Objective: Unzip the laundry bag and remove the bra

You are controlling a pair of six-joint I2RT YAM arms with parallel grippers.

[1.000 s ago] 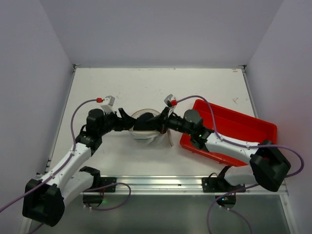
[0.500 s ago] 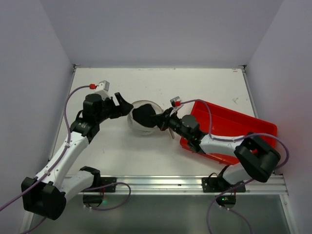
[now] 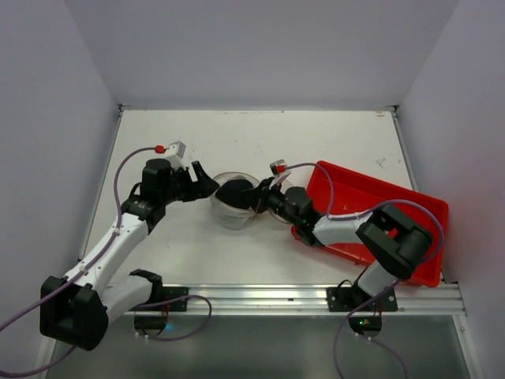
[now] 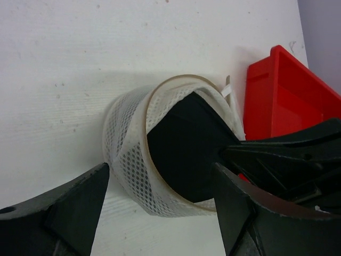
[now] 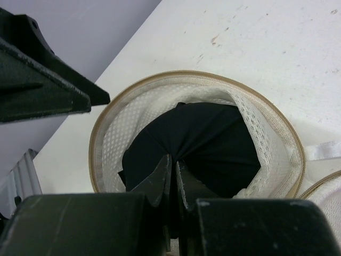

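The white mesh laundry bag (image 3: 231, 215) lies open mid-table, its tan rim facing my right gripper. The black bra (image 3: 236, 193) sits bunched in its mouth. My right gripper (image 3: 254, 198) is shut on a fold of the bra (image 5: 213, 144), inside the bag's rim (image 5: 104, 140). The bag's other half (image 5: 326, 191) shows at the lower right of the right wrist view. My left gripper (image 3: 207, 185) is open and empty, with the bag's mesh wall (image 4: 127, 165) and the bra (image 4: 184, 146) lying just ahead of its spread fingers (image 4: 72, 210).
A red plastic tray (image 3: 377, 213) stands to the right of the bag, under my right arm; its corner shows in the left wrist view (image 4: 282, 90). White walls close in the table at left, back and right.
My left gripper still stands open beside the bag's left rim. My right arm has folded in lower toward the bag, still pinching the black fabric.
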